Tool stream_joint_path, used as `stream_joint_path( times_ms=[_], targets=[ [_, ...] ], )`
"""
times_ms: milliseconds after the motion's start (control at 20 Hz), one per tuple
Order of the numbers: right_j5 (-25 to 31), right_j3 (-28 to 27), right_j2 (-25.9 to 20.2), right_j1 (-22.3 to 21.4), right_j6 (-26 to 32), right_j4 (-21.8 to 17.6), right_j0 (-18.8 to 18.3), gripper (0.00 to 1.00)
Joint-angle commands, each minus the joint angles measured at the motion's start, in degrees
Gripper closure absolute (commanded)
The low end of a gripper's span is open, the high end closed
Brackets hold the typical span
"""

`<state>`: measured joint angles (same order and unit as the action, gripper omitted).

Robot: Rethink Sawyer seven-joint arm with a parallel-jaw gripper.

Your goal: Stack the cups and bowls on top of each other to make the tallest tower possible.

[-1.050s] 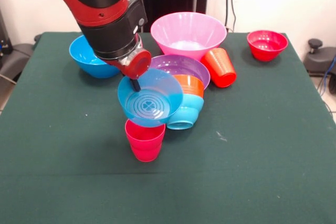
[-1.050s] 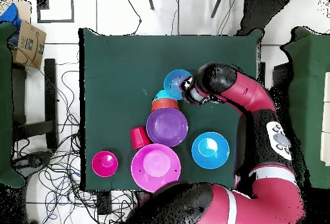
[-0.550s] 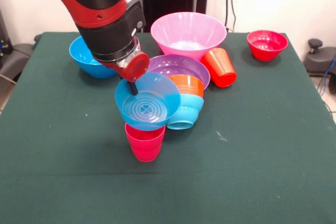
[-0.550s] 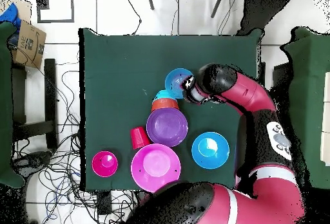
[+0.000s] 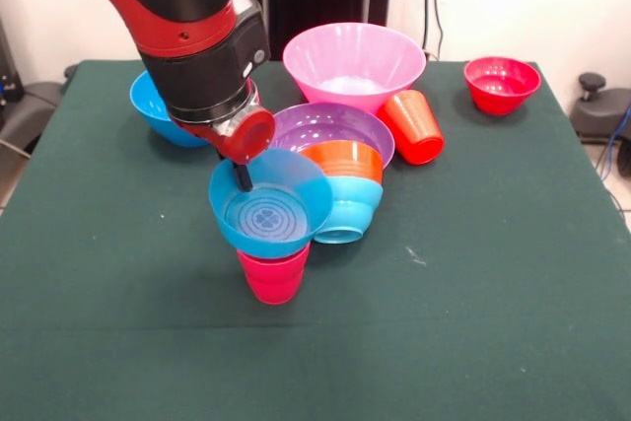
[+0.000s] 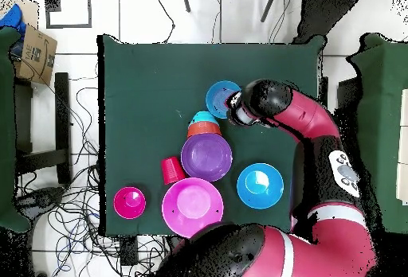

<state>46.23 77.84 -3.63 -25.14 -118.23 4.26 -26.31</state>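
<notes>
My gripper [image 5: 242, 176] is shut on the rim of the small blue bowl [image 5: 268, 209], one finger showing inside it. The bowl hangs slightly tilted right over the mouth of the upright pinkish-red cup [image 5: 273, 278] and hides its rim; whether they touch I cannot tell. From overhead, the small blue bowl [image 6: 220, 97] sits beside my gripper [image 6: 233, 107]. The orange bowl [image 5: 342, 159] is nested in the light-blue bowl [image 5: 347, 210]; both lie tipped against the purple bowl [image 5: 325, 123]. The orange-red cup [image 5: 414, 127] lies on its side.
The large pink bowl [image 5: 353, 58] stands behind the purple one, the deep blue bowl [image 5: 156, 104] at back left, the small red bowl [image 5: 501, 82] at back right. The green table [image 5: 493, 273] ends near these bowls at the back.
My gripper has lowered the small blue bowl and shifted it slightly left in the front view, so it now covers the pinkish-red cup's rim. Nothing else moved.
</notes>
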Motion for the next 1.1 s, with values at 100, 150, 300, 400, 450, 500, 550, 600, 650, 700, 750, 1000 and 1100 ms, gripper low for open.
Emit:
stream_joint_path(
  times_ms=[100,150,300,400,450,500,550,600,650,700,750,1000,1100],
  targets=[
    [-2.53,2.66,-3.24,3.54,0.52,-2.76,0.03,1.00],
    [-2.00,2.56,-3.17,3.46,0.41,-2.66,0.12,1.00],
    [-1.16,2.76,-3.32,3.20,0.35,-2.32,0.16,1.00],
    [-0.65,2.82,-3.29,2.91,0.19,-2.17,0.35,1.00],
    [-0.52,2.93,-3.30,2.82,0.11,-2.11,0.43,1.00],
    [-0.39,3.08,-3.34,2.72,0.08,-2.04,0.46,1.00],
    [-0.15,3.06,-3.41,2.69,0.06,-1.95,0.52,1.00],
    [0.03,3.10,-3.44,2.64,0.09,-1.93,0.56,1.00],
    [0.15,3.12,-3.45,2.60,0.04,-1.91,0.65,1.00],
    [0.17,3.25,-3.46,2.53,-0.01,-1.88,0.71,1.00],
    [0.22,3.18,-3.46,2.62,0.00,-1.89,0.68,1.00],
    [0.37,2.77,-3.43,3.00,0.15,-2.04,0.69,1.00],
    [0.56,2.42,-3.28,3.12,0.32,-2.25,0.69,1.00]
  ],
)
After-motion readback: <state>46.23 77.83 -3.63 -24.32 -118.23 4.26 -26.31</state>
